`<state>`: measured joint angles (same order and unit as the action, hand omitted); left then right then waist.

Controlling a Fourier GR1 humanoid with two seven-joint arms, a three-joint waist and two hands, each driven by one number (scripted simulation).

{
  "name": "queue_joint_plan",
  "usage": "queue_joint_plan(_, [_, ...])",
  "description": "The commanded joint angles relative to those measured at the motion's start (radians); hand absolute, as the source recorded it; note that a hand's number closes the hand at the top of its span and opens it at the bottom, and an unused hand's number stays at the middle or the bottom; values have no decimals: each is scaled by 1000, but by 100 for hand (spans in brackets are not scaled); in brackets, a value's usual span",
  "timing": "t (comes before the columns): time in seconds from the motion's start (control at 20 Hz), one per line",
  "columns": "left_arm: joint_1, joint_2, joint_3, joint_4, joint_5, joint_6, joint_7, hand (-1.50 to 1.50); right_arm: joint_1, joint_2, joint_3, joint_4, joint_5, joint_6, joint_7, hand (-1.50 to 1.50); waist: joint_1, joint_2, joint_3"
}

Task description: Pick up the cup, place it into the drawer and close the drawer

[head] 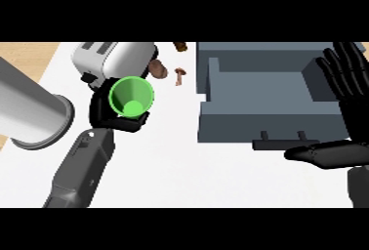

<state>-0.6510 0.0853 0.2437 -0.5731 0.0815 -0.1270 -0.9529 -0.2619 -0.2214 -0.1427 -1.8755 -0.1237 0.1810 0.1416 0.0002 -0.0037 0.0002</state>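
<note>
In the head view a green cup [131, 96] shows its open mouth, tilted toward me, above the white counter [187, 161]. My left hand [115, 118] is shut on it, black fingers curled round its lower side, just in front of the toaster. The grey drawer [263, 93] stands open to the right of the cup, its inside bare, its handle [283, 143] on the near front. Beside the drawer's right wall my right hand [353, 93] is open, fingers straight and pointing away, thumb stretched out by the handle.
A silver toaster [115, 57] sits right behind the cup. A large grey cylinder [32, 114] lies at the left edge. Small brown items [179, 74] rest between toaster and drawer. Wooden floor [25, 53] shows past the counter's left edge.
</note>
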Motion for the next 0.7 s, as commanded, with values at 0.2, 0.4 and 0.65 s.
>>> queue_joint_plan(0.2, [-144, -82, -92, -264, 5, 67, 324, 150, 23, -3, -29, 24, 3, 4, -45, -150, 11, -5, 1])
queue_joint_plan(0.4, [-305, -84, -133, -215, 24, 188, 424, 150, 19, 1, -5, 28, 20, 7, -41, -150, -13, 3, 0])
queue_joint_plan(0.65, [-406, -85, -249, -279, 67, 316, 601, 150, 7, -9, -26, 43, -2, 16, -40, -150, -14, 1, 0])
